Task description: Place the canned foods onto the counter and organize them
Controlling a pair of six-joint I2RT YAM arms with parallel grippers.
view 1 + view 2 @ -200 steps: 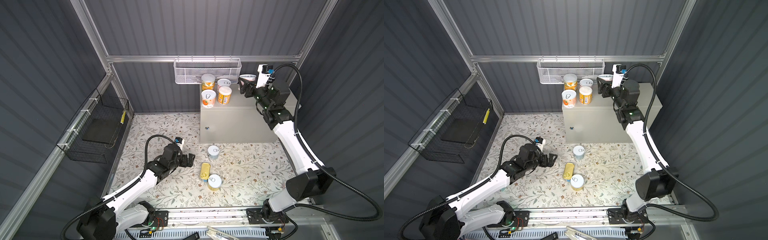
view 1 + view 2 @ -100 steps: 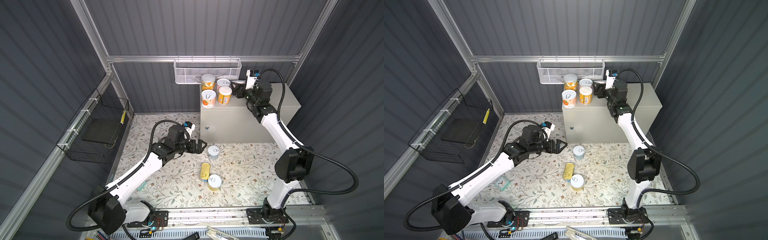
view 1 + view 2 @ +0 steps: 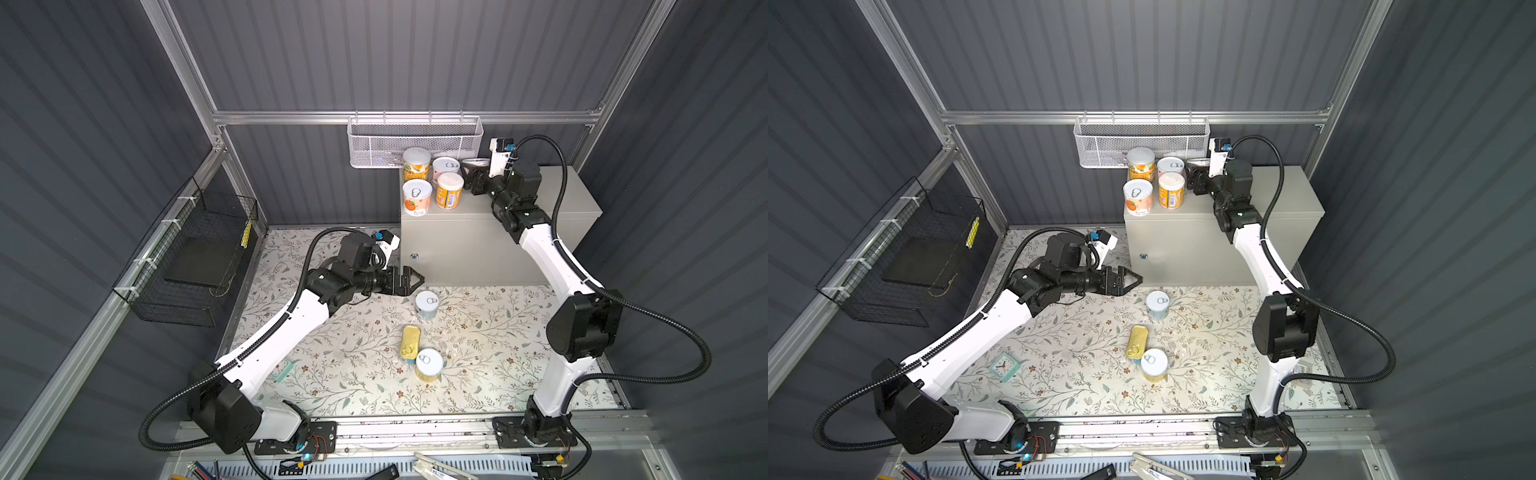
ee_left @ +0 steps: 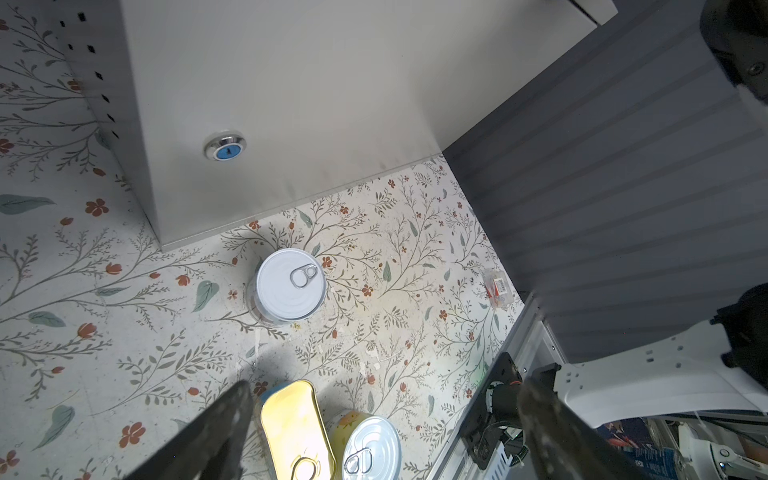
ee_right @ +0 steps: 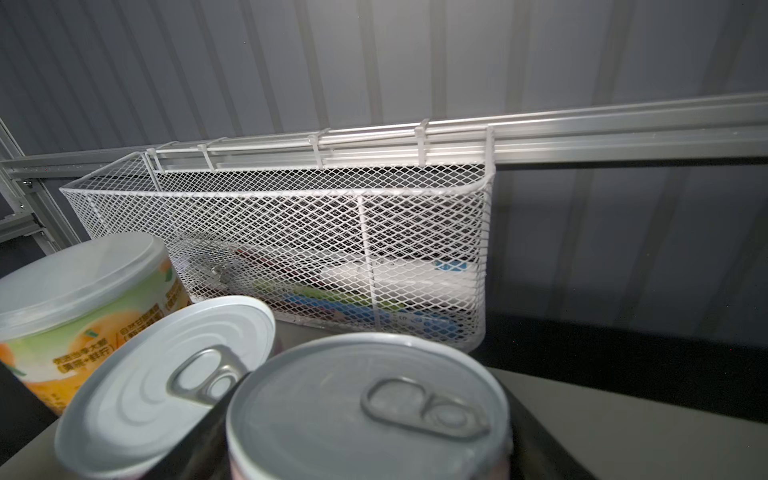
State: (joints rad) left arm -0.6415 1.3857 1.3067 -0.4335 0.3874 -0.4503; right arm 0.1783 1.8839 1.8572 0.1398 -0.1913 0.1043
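My left gripper hangs spread near the blue tin; my right gripper pinches a pull-tab tin at the counter.

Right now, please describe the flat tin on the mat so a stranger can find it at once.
Look at the flowered mat in front of the beige cabinet. The tin lies there between a pale can and a yellow can. Only it is flat, oblong and gold-topped.
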